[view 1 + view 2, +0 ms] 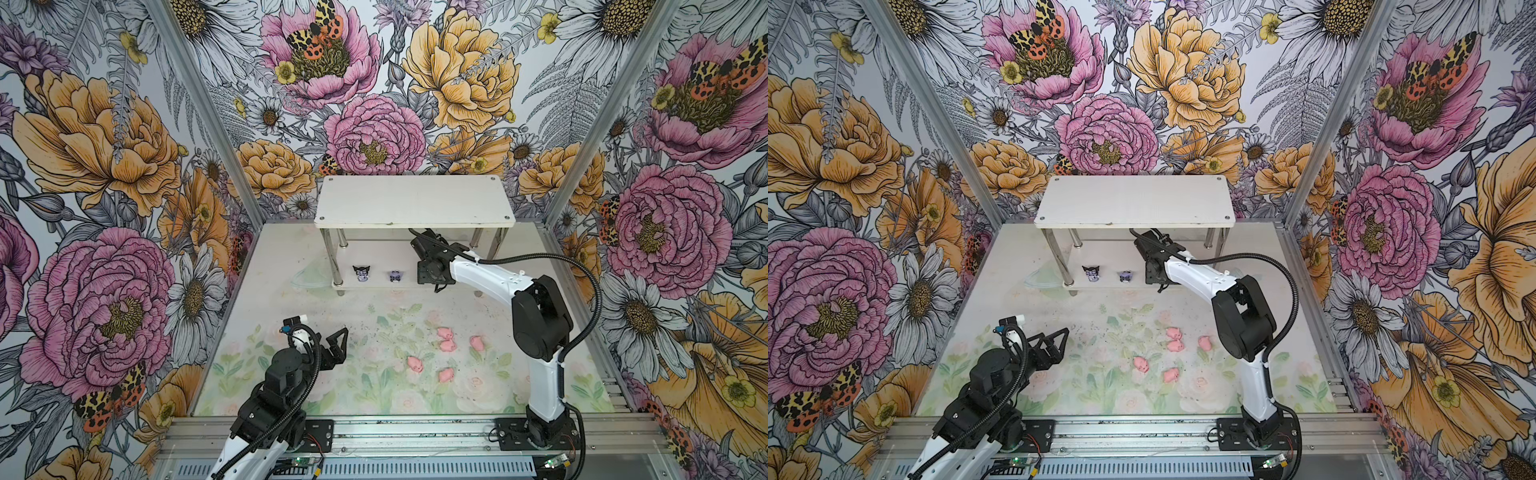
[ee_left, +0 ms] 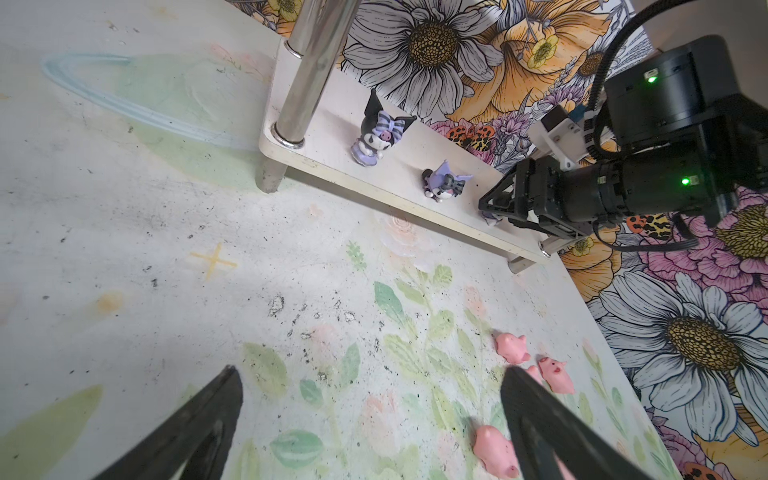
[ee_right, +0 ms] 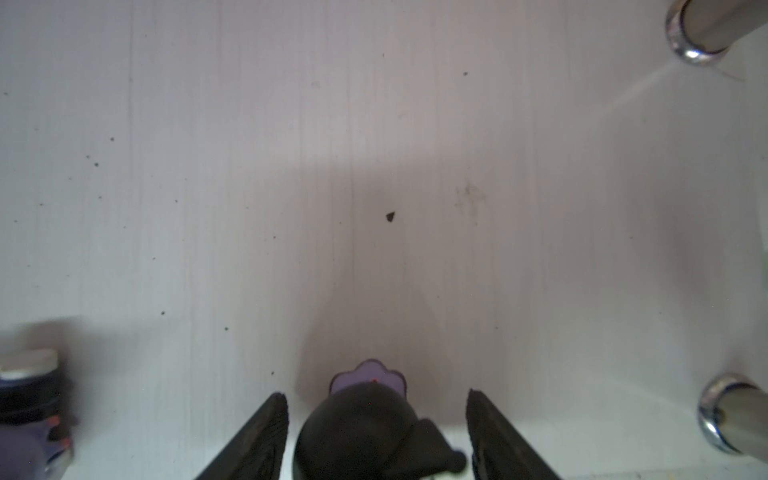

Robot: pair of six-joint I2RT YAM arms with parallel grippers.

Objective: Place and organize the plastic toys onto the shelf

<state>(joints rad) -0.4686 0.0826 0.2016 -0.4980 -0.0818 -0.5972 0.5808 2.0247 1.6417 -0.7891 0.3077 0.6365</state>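
Starting w/ both top views: the shelf (image 1: pixel 415 199) stands at the back of the floral mat (image 1: pixel 374 399). Two black-and-lavender figures (image 1: pixel 360 273) stand on its lower tier toward the left end, slightly apart. The right gripper (image 1: pixel 430 259) reaches in under the top tier just right of them; its jaws are hidden here. Five pink pigs (image 1: pixel 1173 332) lie loose on the mat in front of the shelf, right of centre. The left gripper (image 1: pixel 1061 343) hovers left of the pigs, jaws spread wide, nothing btwn them.

Left wrist: the left gripper's fingers (image 2: pixel 224 415) stand far apart, empty. Several pigs lie on the mat by one finger. The right gripper's tips are over the lower tier beside the 2 figures, w/ a lavender sliver of a third figure (image 2: pixel 492 218) at them.

Right wrist: the third figure sits on the lower-tier board btwn the right gripper's fingers (image 3: pixel 266 432). The jaws are parted w/ a gap on each side, so no grip. A blurred neighbour figure (image 3: pixel 29 399) shows at the frame edge, plus two metal posts (image 3: pixel 702 33).
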